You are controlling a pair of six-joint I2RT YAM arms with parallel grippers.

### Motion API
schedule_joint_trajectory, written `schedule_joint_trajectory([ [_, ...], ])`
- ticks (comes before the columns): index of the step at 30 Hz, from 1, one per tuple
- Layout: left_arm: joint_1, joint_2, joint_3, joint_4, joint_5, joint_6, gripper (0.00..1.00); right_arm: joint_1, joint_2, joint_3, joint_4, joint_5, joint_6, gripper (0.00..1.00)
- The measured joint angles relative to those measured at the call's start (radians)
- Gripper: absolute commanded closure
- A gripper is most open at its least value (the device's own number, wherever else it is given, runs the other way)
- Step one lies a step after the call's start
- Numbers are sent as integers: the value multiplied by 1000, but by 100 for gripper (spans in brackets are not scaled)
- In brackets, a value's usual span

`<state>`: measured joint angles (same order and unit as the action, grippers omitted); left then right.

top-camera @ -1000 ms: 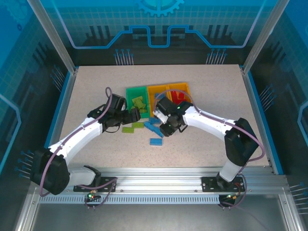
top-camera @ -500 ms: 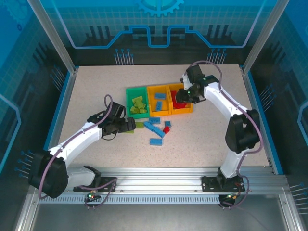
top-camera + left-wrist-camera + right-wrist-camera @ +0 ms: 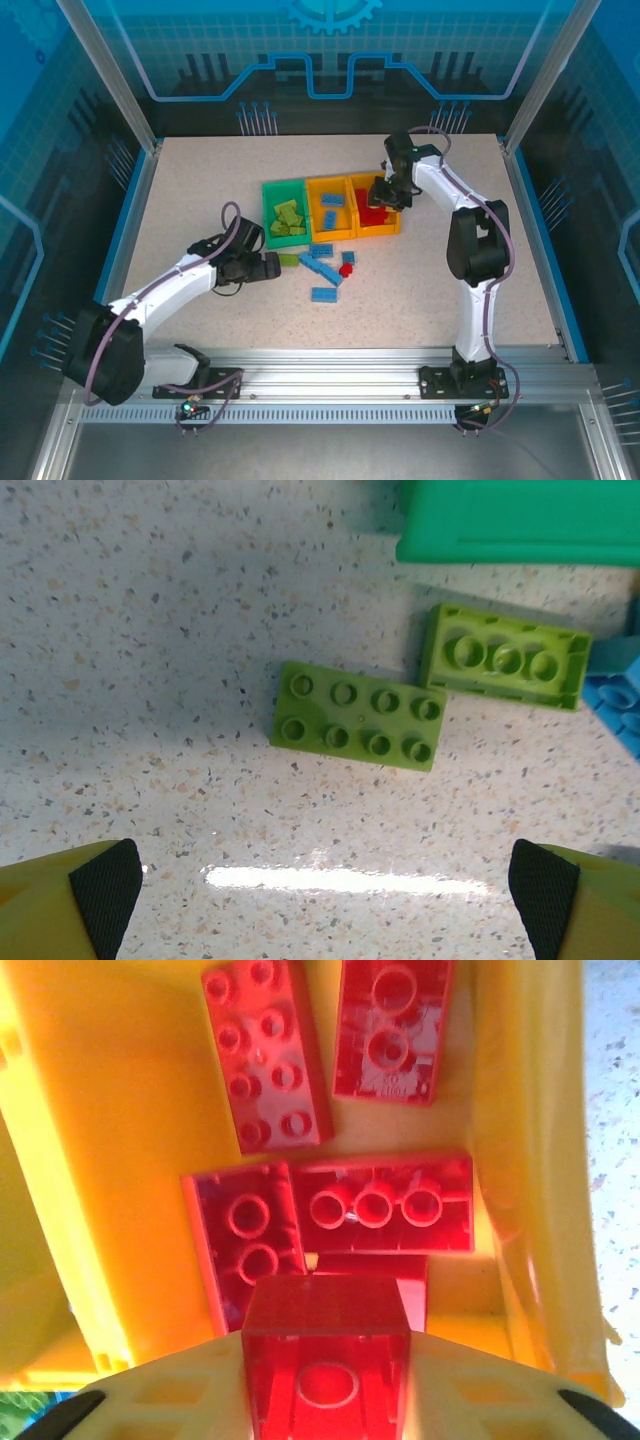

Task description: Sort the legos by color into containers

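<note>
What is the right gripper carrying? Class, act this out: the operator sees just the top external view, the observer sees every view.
Observer: The right gripper holds a square red lego, hollow underside facing the wrist camera.
Operator: What lies beneath it?
Observer: Five red legos showing on the orange bin floor, one studs up.
Operator: And the left gripper?
Observer: Open, with two lime green legos on the table ahead, untouched.

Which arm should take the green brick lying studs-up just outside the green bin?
Left. The left gripper hangs open over that lime green brick; the right gripper is at the orange bin, shut on a red brick.
</note>
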<state>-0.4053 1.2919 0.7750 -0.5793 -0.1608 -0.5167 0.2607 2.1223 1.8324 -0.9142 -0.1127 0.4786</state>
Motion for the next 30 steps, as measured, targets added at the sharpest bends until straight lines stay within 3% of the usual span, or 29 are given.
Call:
schedule_joint_trajectory([
  [3,-3,39,0,1,0,8,1,0,22,39,-13,-3,5,35],
  [9,-11,132,5,27,1,57,1,1,25,48,-20,-28,8,22],
  [21,-24,305,108,61,-1,106,2,3,-193,-134,10,-51,-7,16],
  [30,-24,381,144,64,-19,120,16,2,-365,-257,17,-46,-35,14],
])
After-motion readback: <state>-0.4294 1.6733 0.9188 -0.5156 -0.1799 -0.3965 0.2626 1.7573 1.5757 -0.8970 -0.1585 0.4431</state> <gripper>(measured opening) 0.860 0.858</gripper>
